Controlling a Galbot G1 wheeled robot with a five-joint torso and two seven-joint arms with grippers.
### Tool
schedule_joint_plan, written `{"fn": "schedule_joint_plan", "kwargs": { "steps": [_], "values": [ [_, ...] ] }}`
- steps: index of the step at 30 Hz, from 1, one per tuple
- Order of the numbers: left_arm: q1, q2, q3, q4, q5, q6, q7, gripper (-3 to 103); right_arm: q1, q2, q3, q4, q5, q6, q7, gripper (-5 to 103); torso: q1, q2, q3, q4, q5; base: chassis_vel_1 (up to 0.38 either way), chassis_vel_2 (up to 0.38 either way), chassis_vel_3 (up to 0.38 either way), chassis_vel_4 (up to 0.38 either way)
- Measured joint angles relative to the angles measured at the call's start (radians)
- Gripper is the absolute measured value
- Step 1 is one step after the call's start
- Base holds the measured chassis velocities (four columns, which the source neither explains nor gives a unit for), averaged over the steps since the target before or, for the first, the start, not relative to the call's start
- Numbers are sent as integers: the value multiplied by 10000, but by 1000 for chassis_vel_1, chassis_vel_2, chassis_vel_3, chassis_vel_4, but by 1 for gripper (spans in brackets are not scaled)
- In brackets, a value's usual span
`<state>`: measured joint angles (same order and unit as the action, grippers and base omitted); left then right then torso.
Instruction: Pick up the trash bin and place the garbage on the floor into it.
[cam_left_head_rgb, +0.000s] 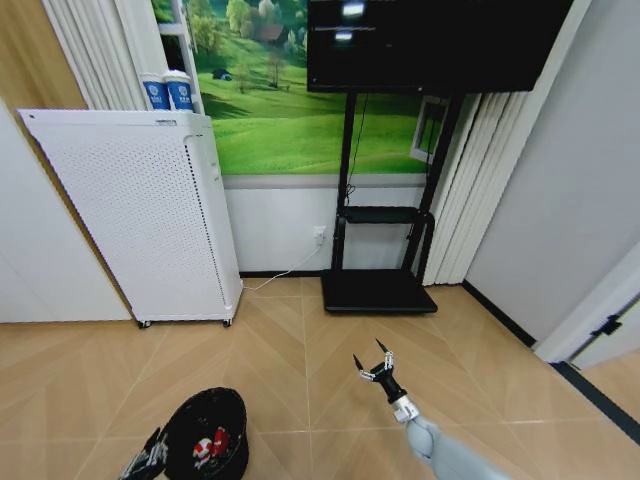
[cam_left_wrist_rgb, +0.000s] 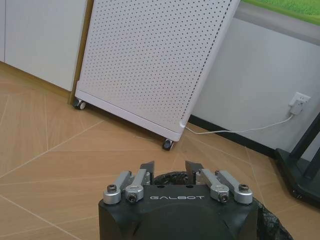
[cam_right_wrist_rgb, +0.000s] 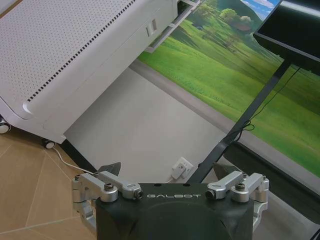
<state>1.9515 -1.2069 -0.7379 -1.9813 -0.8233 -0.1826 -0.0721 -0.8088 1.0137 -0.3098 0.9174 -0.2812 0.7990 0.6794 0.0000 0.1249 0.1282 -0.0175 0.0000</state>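
Observation:
The black trash bin (cam_left_head_rgb: 205, 432) with its black liner bag is at the bottom left of the head view. Red-and-white garbage (cam_left_head_rgb: 210, 446) lies inside it. My left gripper (cam_left_head_rgb: 149, 459) is at the bin's left side. In the left wrist view that gripper (cam_left_wrist_rgb: 170, 168) has its fingers (cam_left_wrist_rgb: 147, 168) drawn in on the bagged rim (cam_left_wrist_rgb: 169, 177). My right gripper (cam_left_head_rgb: 375, 367) hangs above bare floor to the right of the bin. It is open, with nothing between its fingers (cam_right_wrist_rgb: 111, 168).
A tall white perforated appliance (cam_left_head_rgb: 140, 215) on castors stands at the back left, its cable (cam_left_head_rgb: 280, 277) running to a wall outlet. A black TV stand (cam_left_head_rgb: 380, 290) stands at the back centre. Wood floor lies open between them and me.

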Motion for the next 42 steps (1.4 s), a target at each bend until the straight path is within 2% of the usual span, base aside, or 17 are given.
{"fn": "schedule_joint_plan", "kwargs": {
  "steps": [2, 4, 5, 7, 8, 10, 11, 13, 14, 16, 19, 27, 32, 42],
  "values": [
    [-49, 23, 13, 0, 2, 22, -29, 40, -11, 1, 0, 15, 8, 0, 1, 100, 0, 0, 0, 0, 0, 0, 0, 0, 0],
    [-182, 45, 26, -1, 41, 33, -67, 51, -53, -6, 13, 60, 37, 0, 0, 100, 0, 0, 0, 0, -1, 0, 0, 0, 0],
    [-182, 45, 26, -1, 41, 33, -67, 51, -53, -6, 13, 60, 37, 0, 0, 100, 0, 0, 0, 0, -1, 0, 0, 0, 0],
    [-315, 97, -9, -89, 98, 32, -84, 61, -87, -20, 81, 140, 198, 0, -17, 100, 0, 0, 0, 0, -2, 0, 0, 0, 0],
    [-315, 97, -9, -89, 98, 32, -84, 61, -87, -20, 81, 140, 198, 0, -17, 100, 0, 0, 0, 0, -2, 0, 0, 0, 0],
    [-466, 340, -174, -370, 194, 22, -103, 72, -82, -30, 172, 268, 662, 1, -54, 100, 0, 0, 0, 1, -1, 0, 0, 0, 0],
    [-466, 340, -174, -370, 194, 22, -103, 72, -82, -30, 172, 268, 662, 1, -54, 100, 0, 0, 0, 1, -1, 0, 0, 0, 0],
    [-590, 746, -460, -751, 266, 73, -151, 83, -8, -138, 268, 397, 1286, 0, -279, 100, 0, 0, 0, 0, 0, 0, 0, 0, 0],
    [-590, 746, -460, -751, 266, 73, -151, 83, -8, -138, 268, 397, 1286, 0, -279, 100, 0, 0, 0, 0, 0, 0, 0, 0, 0],
    [-654, 1009, -713, -1037, 182, 183, -165, 93, 27, -271, 371, 415, 1680, -1, -480, 100, 0, 0, 1, 0, -1, 0, 0, 0, 0],
    [-660, 1121, -794, -1156, 113, 166, -22, 99, 9, -390, 482, 415, 1776, -2, -558, 100, 0, 0, 0, 0, 1, 0, 0, 0, 0],
    [-664, 1092, -671, -763, 343, -44, 271, 100, -153, -620, 730, 641, 1970, -6, -595, 100, 0, 6, 6, 1, -3, 0, 0, 0, 0],
    [-720, 1134, -707, -447, 358, -262, 361, 100, -194, -703, 821, 658, 2111, -12, -735, 100, 26, 171, 131, -2, -2, 0, 0, 0, 0],
    [-705, 1186, -751, -370, 354, -296, 393, 100, -134, -749, 858, 681, 2104, -18, -754, 100, 76, 352, 262, 1, -2, 0, 0, 0, 0]
  ]
}}
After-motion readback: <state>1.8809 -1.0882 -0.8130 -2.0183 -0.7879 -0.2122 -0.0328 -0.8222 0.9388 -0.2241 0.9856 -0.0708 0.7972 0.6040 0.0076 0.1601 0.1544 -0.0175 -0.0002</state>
